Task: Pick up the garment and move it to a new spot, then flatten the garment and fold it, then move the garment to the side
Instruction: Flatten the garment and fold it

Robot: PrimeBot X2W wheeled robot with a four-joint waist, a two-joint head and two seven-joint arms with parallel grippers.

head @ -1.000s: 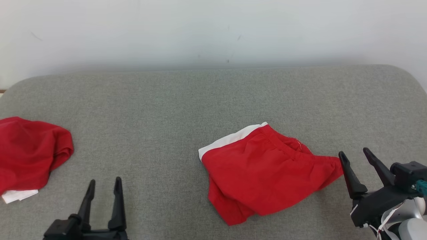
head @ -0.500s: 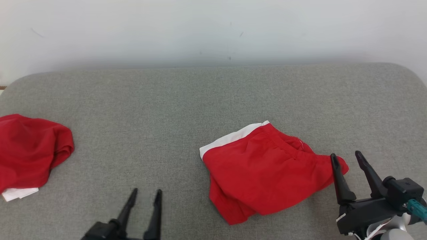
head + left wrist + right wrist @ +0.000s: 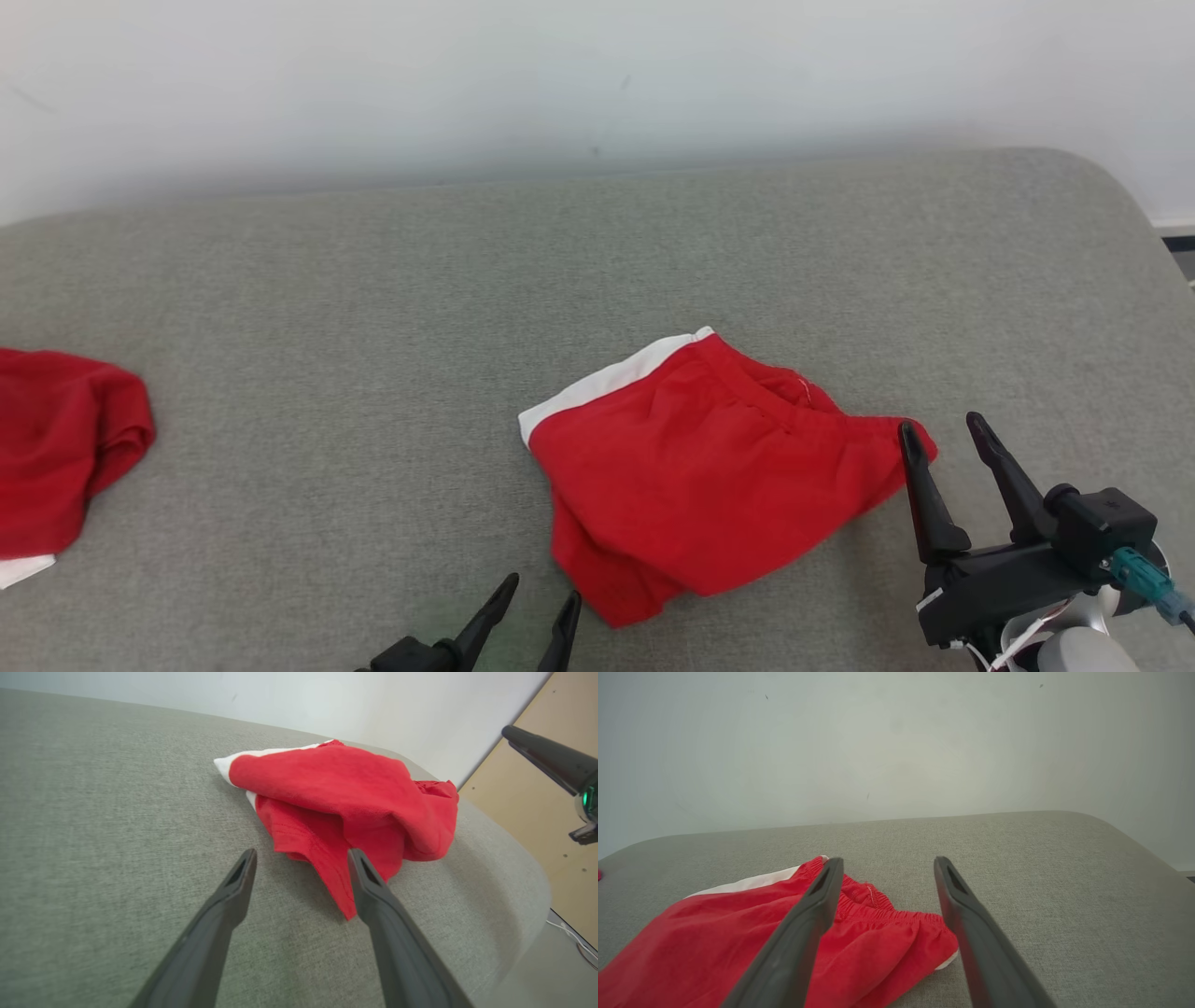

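On the grey cushion (image 3: pixel 373 280), right of its middle, we see the red garment (image 3: pixel 709 467) lying in a loose, crumpled heap. It has a white band along its far-left edge and a gathered elastic waist toward the right. Its folds hide the lower layers, so we cannot tell how the legs lie. Our left gripper (image 3: pixel 543 588) sits at the head view's bottom edge, cut off below the fingers. Its jaws are spread and hold nothing, with the tips just beside the garment's near corner. Our right gripper (image 3: pixel 940 425) also stands wide and holds nothing. Its finger nearer the garment is at the waistband's end; we cannot tell whether it touches the cloth. A second red cloth (image 3: pixel 65 448) is cut off by the left edge. A pale fleck at the waistband is too small for us to read.
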